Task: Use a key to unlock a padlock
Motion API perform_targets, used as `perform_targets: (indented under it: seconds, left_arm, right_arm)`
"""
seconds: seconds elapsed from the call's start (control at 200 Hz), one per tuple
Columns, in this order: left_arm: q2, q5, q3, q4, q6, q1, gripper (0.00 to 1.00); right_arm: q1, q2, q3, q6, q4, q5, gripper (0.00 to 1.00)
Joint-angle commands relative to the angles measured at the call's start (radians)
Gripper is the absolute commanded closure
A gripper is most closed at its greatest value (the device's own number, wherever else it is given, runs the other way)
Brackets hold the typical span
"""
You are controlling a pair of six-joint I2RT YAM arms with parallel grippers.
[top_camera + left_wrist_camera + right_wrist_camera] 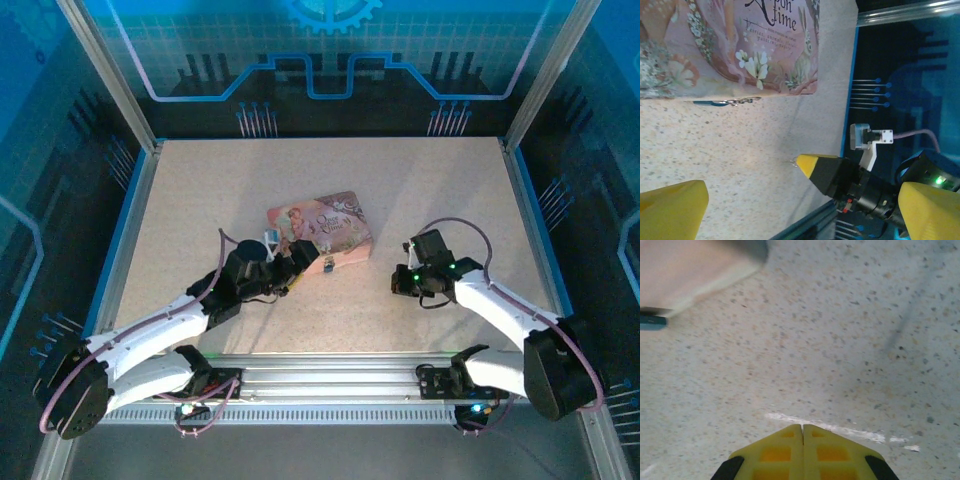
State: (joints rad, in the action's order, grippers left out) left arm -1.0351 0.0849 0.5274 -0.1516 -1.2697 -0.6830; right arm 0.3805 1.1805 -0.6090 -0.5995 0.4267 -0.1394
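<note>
A pink illustrated box (320, 228) lies on the speckled tabletop (200, 190). The left gripper (303, 258) sits just beside the box's near edge, with its yellow fingers (670, 212) spread wide and holding nothing. The right gripper (803, 427) is off the box's near right corner, with bare tabletop between them. Its jaws are pressed together, and a tiny pale sliver (793, 161) juts from the tip, too small to identify. The padlock (725, 103), bluish with a silvery glint, lies against the box's near edge.
</note>
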Motion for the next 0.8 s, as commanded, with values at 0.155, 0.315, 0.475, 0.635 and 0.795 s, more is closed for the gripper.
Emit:
perform_targets:
  seconds: [0.155, 0.315, 0.475, 0.635, 0.795]
  left_arm:
    - [-0.045, 0.040, -0.036, -0.181, -0.248, -0.007, 0.02]
    - [-0.107, 0.056, -0.055, -0.296, -0.399, -0.013, 0.04]
    - [-0.169, 0.035, -0.073, -0.435, -0.503, -0.030, 0.09]
    - [-0.207, -0.005, -0.075, -0.515, -0.559, -0.052, 0.14]
    - [-0.234, -0.047, -0.083, -0.564, -0.622, -0.075, 0.17]
  right_arm:
    - [0.039, -0.071, -0.055, -0.057, -0.055, -0.098, 0.99]
    - [0.088, -0.084, -0.101, -0.081, -0.090, -0.099, 0.99]
    - [0.143, -0.079, -0.137, -0.112, -0.143, -0.092, 0.99]
    - [0.197, -0.059, -0.168, -0.131, -0.180, -0.076, 0.99]
    - [0.242, -0.028, -0.189, -0.153, -0.223, -0.065, 0.99]
